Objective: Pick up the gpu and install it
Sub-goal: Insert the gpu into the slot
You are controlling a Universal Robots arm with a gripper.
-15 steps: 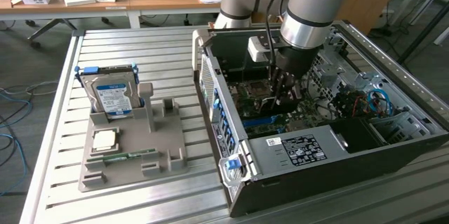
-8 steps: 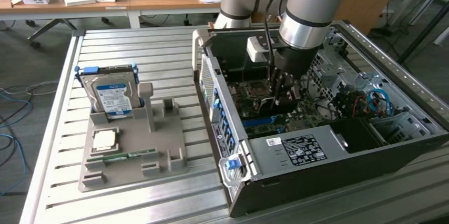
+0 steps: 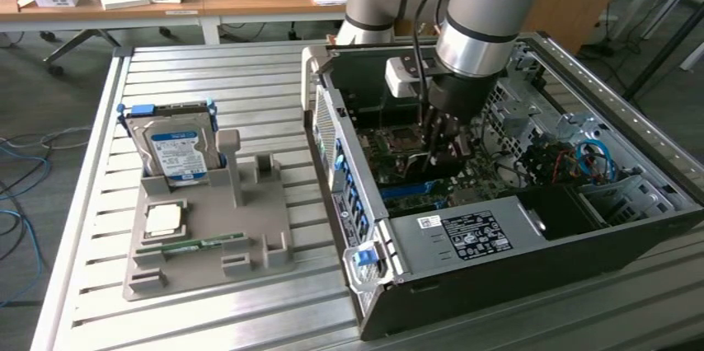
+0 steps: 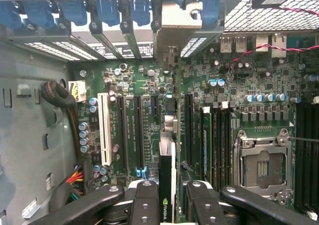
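My gripper (image 3: 444, 147) reaches down into the open computer case (image 3: 550, 281), over the motherboard (image 3: 484, 174). In the wrist view the gripper (image 4: 168, 205) is shut on the gpu (image 4: 167, 172), which shows edge-on as a thin card between the two black fingers (image 4: 145, 201). The card stands upright over the expansion slots in the middle of the motherboard (image 4: 234, 93). Its silver end bracket (image 4: 175, 16) reaches the case's rear slot openings. I cannot tell whether the card's edge sits in a slot.
Beside the card lie black expansion slots, a white slot (image 4: 105, 130) and the empty processor socket (image 4: 261, 167). On the slatted table in the exterior view's left, a grey holder (image 3: 209, 244) carries a hard drive (image 3: 174, 147), a processor chip (image 3: 165, 219) and a memory stick (image 3: 204, 244).
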